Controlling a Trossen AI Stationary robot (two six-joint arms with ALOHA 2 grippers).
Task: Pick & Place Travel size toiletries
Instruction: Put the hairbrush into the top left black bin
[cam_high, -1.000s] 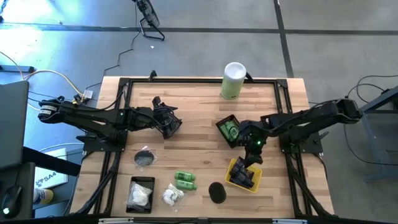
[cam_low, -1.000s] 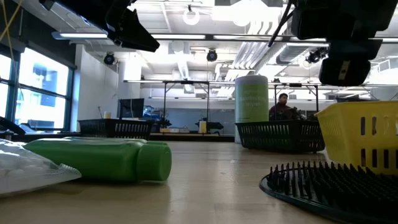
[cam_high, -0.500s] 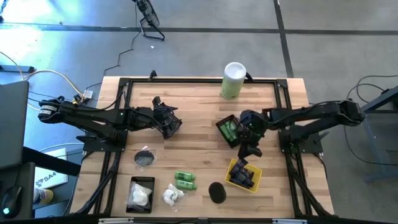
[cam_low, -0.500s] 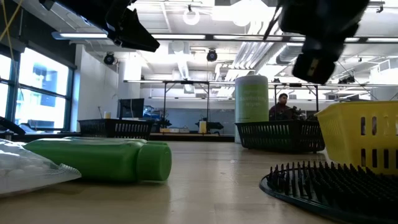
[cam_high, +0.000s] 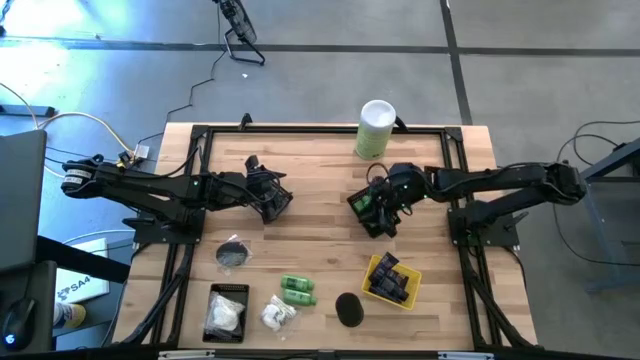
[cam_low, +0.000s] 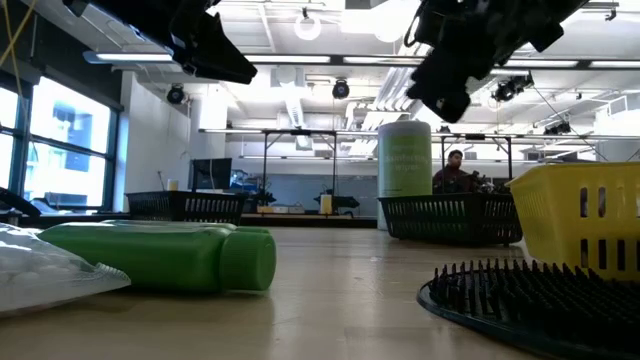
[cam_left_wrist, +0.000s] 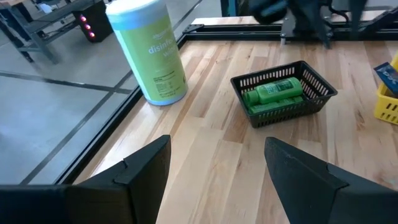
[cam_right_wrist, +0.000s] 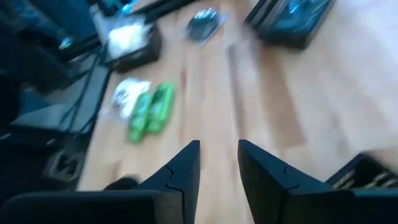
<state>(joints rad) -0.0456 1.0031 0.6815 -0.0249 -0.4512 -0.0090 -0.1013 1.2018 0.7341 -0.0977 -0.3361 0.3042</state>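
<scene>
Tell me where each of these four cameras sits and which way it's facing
High: overhead, straight down; both arms, left gripper, right gripper.
Low: tabletop level, across to the room; arms overhead.
Left wrist: past its open fingers at the black basket and canister.
Right wrist: past its fingers toward green bottles.
Shared: high and left wrist both show that basket.

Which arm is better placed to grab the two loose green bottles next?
Right. Its gripper hangs empty with jaws open beside the black basket, nearer the green bottles than the left gripper.
</scene>
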